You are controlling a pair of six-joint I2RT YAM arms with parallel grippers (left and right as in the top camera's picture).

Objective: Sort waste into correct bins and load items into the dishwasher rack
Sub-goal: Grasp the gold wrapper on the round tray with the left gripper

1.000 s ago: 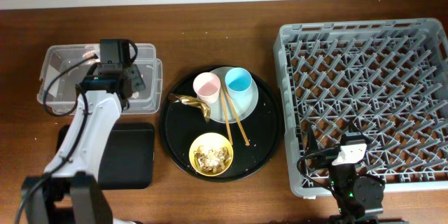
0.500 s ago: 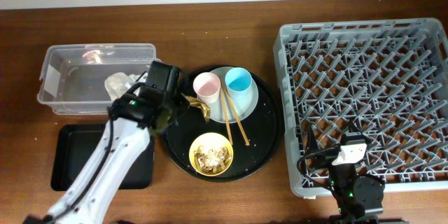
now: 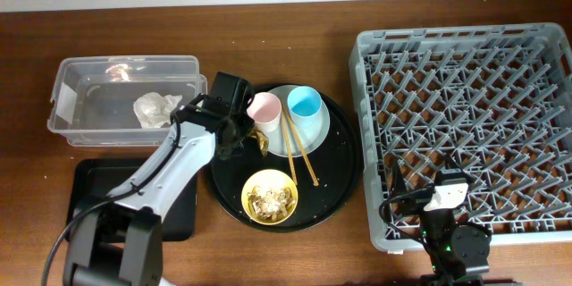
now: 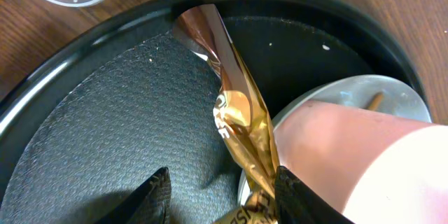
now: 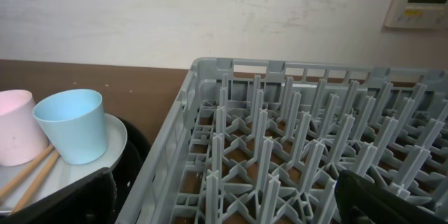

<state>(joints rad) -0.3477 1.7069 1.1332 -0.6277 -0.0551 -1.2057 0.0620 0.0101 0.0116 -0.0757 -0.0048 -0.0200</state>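
**Entry: tabletop point(image 3: 268, 27), read left to right.**

1. Clear tub point(image 3: 71, 98), far left. The crumpled tissue point(image 3: 155, 108) lay inside it. I judged no hazard here.
2. Shallow black tray point(image 3: 174, 201), in front of the tub and partly under my left arm. I judged that a low sweep of the arm could nudge it.
3. Gold-brown wrapper point(image 4: 234, 105), on the left floor of the round black tray point(image 4: 84, 133). Its lower end leaned against the pink cup point(image 4: 336, 140), which stood on the pale plate point(image 4: 392, 91).
   - Closing here could pinch the cup wall along with the foil.
   - It could also shove the cup into the blue cup point(image 3: 304, 103) and the chopsticks point(image 3: 299, 154).
   - Thin twisted foil could slip from a shallow pinch and fall short of a bin.
4. Yellow bowl point(image 3: 246, 198), on the near side of the round tray, holding the food scraps point(image 3: 271, 198). If I lifted out carelessly, the arm could clip it and spill crumbs.
5. Dishwasher rack point(image 3: 465, 80), right. Nothing was loaded in it yet.

**Fingers.**

- Left fingers point(image 4: 150, 199): partly spread and set astride the wrapper's lower end. The finger nearer the cup was touching the foil or just beside it. The other stood apart, with bare tray floor between. They were not clenched and carried nothing.
- Right fingers point(image 5: 63, 199): spread wide, released and holding nothing, at the rack's near edge.
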